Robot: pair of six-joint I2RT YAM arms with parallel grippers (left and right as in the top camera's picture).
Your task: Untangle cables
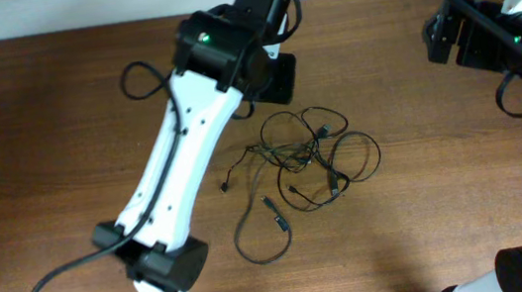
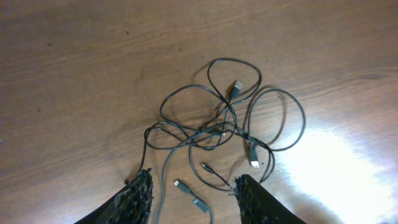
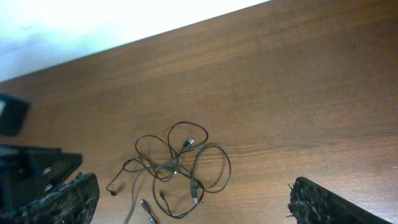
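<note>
The cables (image 1: pixel 299 154) are several thin black cords in one loose tangle on the wooden table, with small plugs lying at their ends. My left gripper (image 1: pixel 276 79) hangs just behind the tangle's far edge. In the left wrist view its fingers (image 2: pixel 193 180) are open and empty above the cables (image 2: pixel 214 129), touching none. My right gripper (image 1: pixel 439 34) is far off at the back right. In the right wrist view its fingers (image 3: pixel 193 205) are wide open and empty, and the cables (image 3: pixel 177 167) lie well ahead of them.
The white left arm (image 1: pixel 181 146) reaches diagonally from the front left across the table, with a thick black robot cable (image 1: pixel 138 79) looped beside it. The table's back edge meets a white wall (image 3: pixel 93 31). Part of the left arm shows in the right wrist view (image 3: pixel 31 168).
</note>
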